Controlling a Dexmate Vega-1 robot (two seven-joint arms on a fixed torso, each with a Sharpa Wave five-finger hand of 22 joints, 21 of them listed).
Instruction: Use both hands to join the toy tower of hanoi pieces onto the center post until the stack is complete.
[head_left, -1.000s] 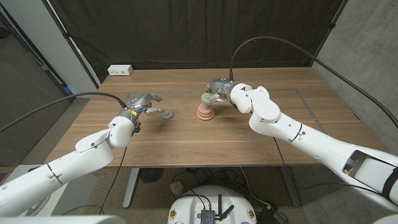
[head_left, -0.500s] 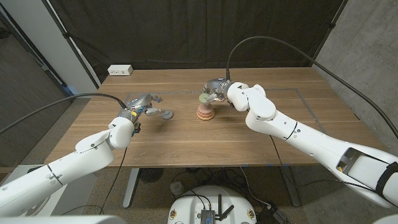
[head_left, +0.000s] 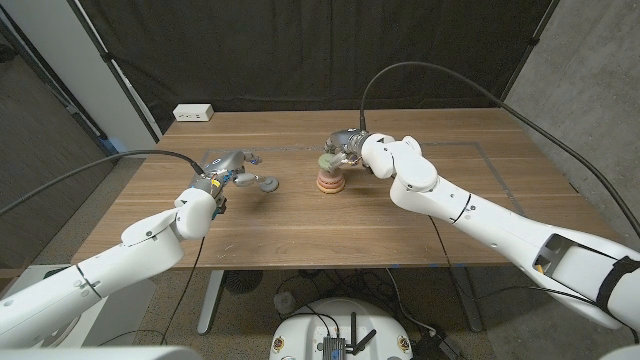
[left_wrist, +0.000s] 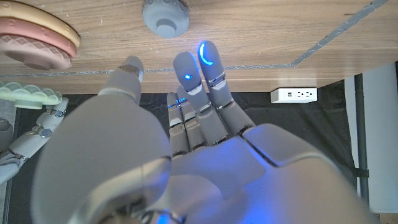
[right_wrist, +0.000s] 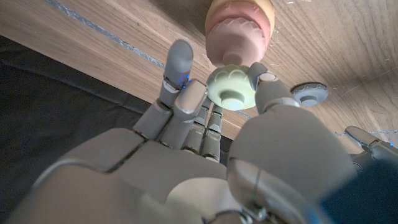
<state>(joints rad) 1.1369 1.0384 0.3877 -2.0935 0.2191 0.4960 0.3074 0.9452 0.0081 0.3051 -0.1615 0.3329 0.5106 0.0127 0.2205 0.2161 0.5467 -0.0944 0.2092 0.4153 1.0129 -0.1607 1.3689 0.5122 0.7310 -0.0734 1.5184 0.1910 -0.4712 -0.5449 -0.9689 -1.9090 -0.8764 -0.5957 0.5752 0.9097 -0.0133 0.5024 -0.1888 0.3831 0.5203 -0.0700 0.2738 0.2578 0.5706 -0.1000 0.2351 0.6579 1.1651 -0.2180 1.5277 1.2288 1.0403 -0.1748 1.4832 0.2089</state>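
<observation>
The stack of pink and orange rings (head_left: 330, 181) stands mid-table, also seen in the right wrist view as rings (right_wrist: 239, 20). My right hand (head_left: 348, 148) hovers just above and behind it, pinching a small pale green scalloped piece (head_left: 327, 158) between thumb and finger; the green piece (right_wrist: 231, 89) sits right over the stack's top. A grey round piece (head_left: 267, 183) lies on the table left of the stack. My left hand (head_left: 228, 166) is beside it, fingers apart and holding nothing; its fingertips (left_wrist: 202, 62) point at the grey piece (left_wrist: 165, 15) without touching it.
A white power strip (head_left: 193, 113) lies at the table's far left corner. Thin tape lines (head_left: 480, 146) mark the tabletop. A black curtain hangs behind the table. Bare wood stretches in front of the stack and to the right.
My right hand has shifted slightly left with the green piece, closer over the stack. The left hand and the grey piece have not moved.
</observation>
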